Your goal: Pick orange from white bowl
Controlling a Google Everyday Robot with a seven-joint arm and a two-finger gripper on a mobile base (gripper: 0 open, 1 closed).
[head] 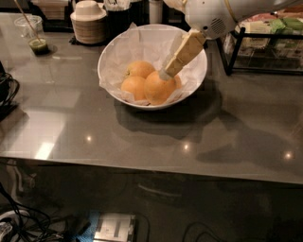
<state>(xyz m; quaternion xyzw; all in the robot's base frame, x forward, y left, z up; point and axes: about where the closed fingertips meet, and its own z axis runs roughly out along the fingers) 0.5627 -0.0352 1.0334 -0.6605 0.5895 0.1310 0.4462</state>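
The white bowl (107, 56), lined with crinkled white paper, stands on the grey table at the middle back. It holds several oranges. The front right orange (158, 90) lies beside two others (134, 88) (140, 68). My gripper (168, 42) reaches in from the upper right and is open. Its lower beige finger (183, 53) slants down into the bowl, with its tip at the top of the front right orange. The other finger (173, 4) is at the top edge of the view. Nothing is held.
A stack of small beige bowls (88, 22) stands behind the bowl to the left. A plastic cup with green liquid (34, 37) is at the far left. A black wire rack (265, 45) is on the right. Cables (7, 92) lie at the left edge.
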